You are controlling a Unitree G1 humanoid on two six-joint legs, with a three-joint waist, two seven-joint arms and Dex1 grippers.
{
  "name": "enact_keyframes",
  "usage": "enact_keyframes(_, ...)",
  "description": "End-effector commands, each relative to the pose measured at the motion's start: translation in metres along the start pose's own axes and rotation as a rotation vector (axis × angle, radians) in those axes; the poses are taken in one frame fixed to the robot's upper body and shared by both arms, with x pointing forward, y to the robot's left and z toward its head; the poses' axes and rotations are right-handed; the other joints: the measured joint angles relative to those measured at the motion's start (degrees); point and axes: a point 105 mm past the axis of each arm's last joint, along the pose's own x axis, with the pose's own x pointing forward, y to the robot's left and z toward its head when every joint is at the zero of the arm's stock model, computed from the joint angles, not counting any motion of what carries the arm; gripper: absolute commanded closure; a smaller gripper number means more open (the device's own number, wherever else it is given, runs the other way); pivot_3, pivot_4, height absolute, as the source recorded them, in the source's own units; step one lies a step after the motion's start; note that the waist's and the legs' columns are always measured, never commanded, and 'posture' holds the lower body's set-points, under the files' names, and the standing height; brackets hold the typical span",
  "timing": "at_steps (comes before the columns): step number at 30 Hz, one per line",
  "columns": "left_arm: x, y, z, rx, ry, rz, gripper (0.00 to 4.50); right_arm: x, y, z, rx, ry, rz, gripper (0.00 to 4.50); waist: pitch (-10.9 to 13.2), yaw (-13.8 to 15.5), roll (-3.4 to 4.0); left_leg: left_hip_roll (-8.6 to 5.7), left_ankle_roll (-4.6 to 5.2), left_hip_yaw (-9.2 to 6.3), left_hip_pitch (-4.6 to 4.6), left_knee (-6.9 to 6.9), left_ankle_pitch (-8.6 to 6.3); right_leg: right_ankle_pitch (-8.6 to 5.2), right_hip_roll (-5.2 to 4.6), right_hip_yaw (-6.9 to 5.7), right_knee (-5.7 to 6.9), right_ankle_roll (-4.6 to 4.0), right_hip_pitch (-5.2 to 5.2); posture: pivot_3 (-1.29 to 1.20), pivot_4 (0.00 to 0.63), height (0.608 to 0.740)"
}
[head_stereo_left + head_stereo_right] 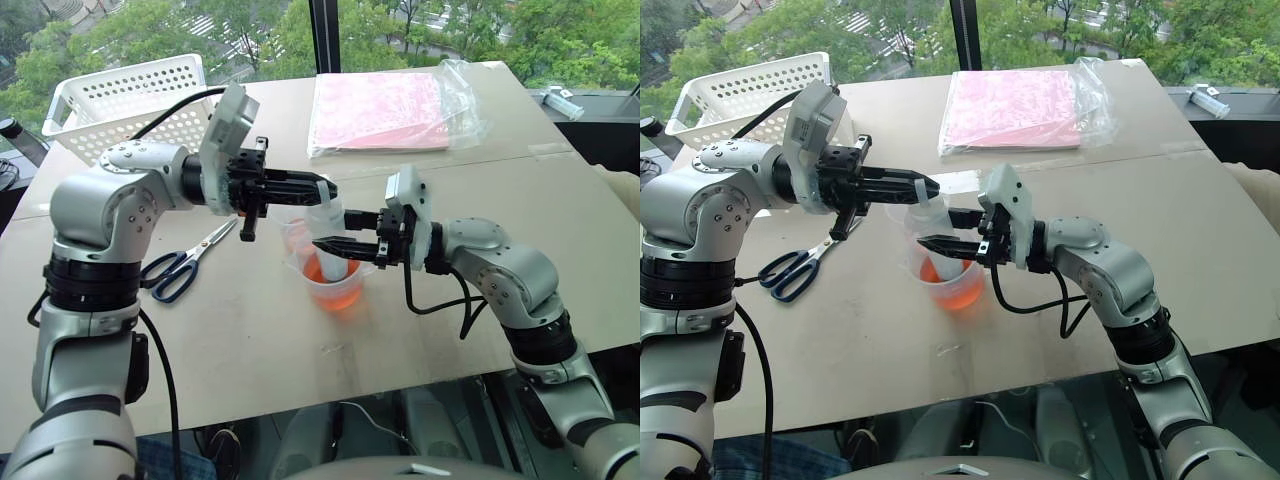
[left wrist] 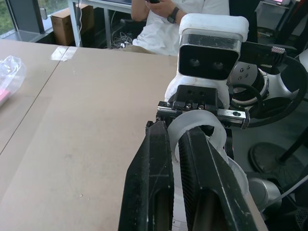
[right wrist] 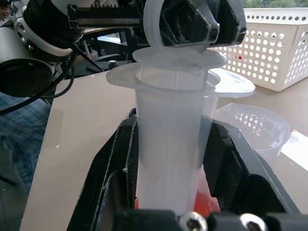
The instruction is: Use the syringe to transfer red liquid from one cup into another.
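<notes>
R end effector [image 1: 333,247] clamped on syringe [image 3: 171,144] barrel, syringe upright, nozzle end down in spouted cup [image 1: 340,285] w/ red liquid [image 1: 345,290]. L end effector [image 1: 322,188] above, fingers pinched on plunger ring at syringe top. Narrower clear cup [image 1: 292,225] just behind spouted cup, touching or nearly. Both cups mid counter [image 1: 420,330]. Scissors [image 1: 185,263] to robot's left, white basket [image 1: 120,95] at far left corner, pink packet in bag [image 1: 385,110] far side.
</notes>
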Motion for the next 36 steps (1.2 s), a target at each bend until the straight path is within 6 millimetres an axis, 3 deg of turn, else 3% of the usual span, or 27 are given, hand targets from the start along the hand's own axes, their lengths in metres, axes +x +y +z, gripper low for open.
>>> enact_keyframes(1,-0.003,-0.003,0.010,0.045,-0.012,-0.009,4.50,0.000,0.005,0.019,-0.046,-0.051,0.013,3.03,0.00,0.00,0.00,0.00,0.00,0.00,0.00,0.00,0.00,0.00,0.00,0.00,0.00,0.00,0.00,0.00,0.150,0.740)
enact_keyframes(7,-0.003,-0.005,0.011,0.034,-0.018,-0.018,4.50,0.000,0.005,0.018,-0.044,-0.053,0.012,3.04,0.00,-0.01,0.00,0.00,0.00,0.00,0.00,0.00,0.00,0.00,0.00,0.00,0.00,0.00,0.00,0.00,0.150,0.740)
enact_keyframes(10,-0.004,-0.006,0.012,0.023,-0.028,-0.027,3.49,0.000,0.006,0.016,-0.045,-0.050,0.014,3.04,0.00,0.00,0.00,0.00,0.00,0.00,0.00,0.00,0.00,0.00,0.00,0.00,0.00,0.00,0.00,0.00,0.150,0.740)
enact_keyframes(17,-0.003,-0.003,0.014,0.043,-0.036,-0.004,0.14,0.000,0.004,0.006,-0.063,-0.011,0.004,3.04,0.00,0.00,0.00,0.00,0.00,0.00,0.00,0.00,0.00,0.00,0.00,0.00,0.00,0.00,0.00,0.00,0.150,0.740)
enact_keyframes(29,-0.005,-0.010,0.009,0.004,-0.010,-0.051,0.14,0.001,0.001,0.004,-0.071,-0.020,-0.005,3.04,0.00,-0.03,0.00,0.00,0.00,0.00,0.00,0.00,0.00,0.00,0.00,0.00,0.00,0.00,0.00,0.00,0.150,0.740)
enact_keyframes(36,-0.006,-0.011,0.010,0.001,-0.008,-0.060,3.23,0.001,0.001,0.005,-0.069,-0.028,-0.008,3.04,0.00,0.07,0.00,0.00,0.00,0.00,0.00,0.00,0.00,0.00,0.00,-0.01,0.00,0.00,0.00,0.00,0.150,0.740)
